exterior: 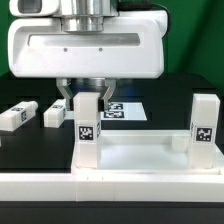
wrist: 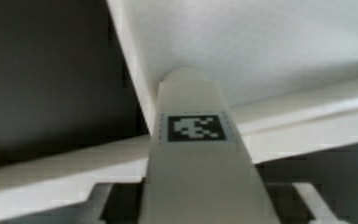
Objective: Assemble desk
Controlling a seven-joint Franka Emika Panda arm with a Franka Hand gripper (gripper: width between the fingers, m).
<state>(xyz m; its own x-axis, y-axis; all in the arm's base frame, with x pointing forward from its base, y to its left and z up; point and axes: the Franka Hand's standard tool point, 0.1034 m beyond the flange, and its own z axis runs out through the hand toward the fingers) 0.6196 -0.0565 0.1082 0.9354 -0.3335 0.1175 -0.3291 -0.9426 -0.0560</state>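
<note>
The white desk top (exterior: 140,157) lies rim-up near the front of the table. Two tagged white legs stand upright at its corners. One leg (exterior: 88,133) is at the exterior view's left, and my gripper (exterior: 85,104) is shut on its upper end, one finger on each side. The other leg (exterior: 205,124) stands free at the right corner. In the wrist view the held leg (wrist: 197,110) runs up between my gripper's (wrist: 197,205) fingers, with the desk top (wrist: 274,50) beyond it. Two loose legs (exterior: 15,116) (exterior: 55,113) lie on the black table at the left.
The marker board (exterior: 125,108) lies flat behind the desk top. A long white rail wall (exterior: 110,196) runs along the front edge, right against the desk top. A green backdrop closes the back of the scene.
</note>
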